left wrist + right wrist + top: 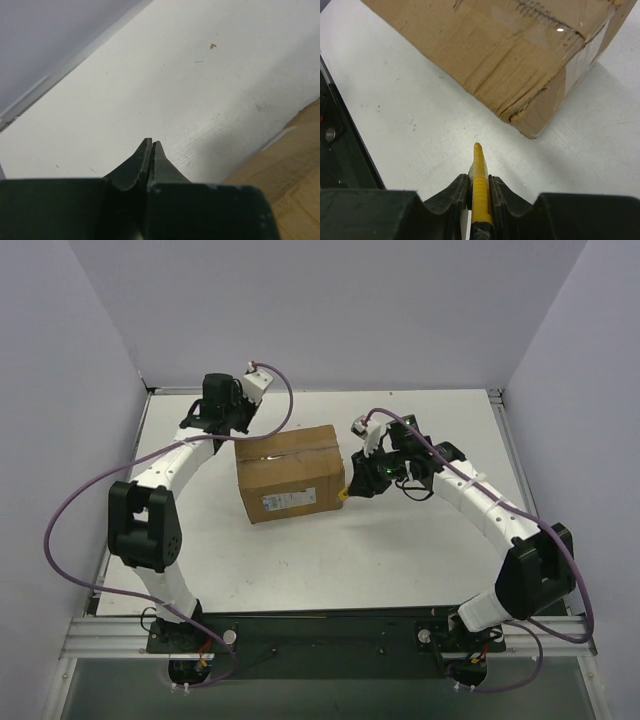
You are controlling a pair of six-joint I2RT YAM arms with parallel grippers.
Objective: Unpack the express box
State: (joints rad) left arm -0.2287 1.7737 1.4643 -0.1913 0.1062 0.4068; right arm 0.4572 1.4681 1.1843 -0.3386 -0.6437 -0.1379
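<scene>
right tool (480, 180) grips a yellow cutter (478, 160); raise its tip to the express box (510, 55) seam (545, 17) ahead, cut shallow. left tool (151, 150) closed, empty.

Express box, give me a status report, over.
Left tool shut, empty. Right tool shut on yellow cutter. Express box closed, taped, cutter tip just short of its corner. Nothing in between.

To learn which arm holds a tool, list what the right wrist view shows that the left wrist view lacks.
Only right wrist: a yellow tool clamped in the right gripper, pointing toward the express box; its taped seam. Only left wrist: the left gripper shut on nothing; the wall. Both: the box's cardboard and the white table.
</scene>
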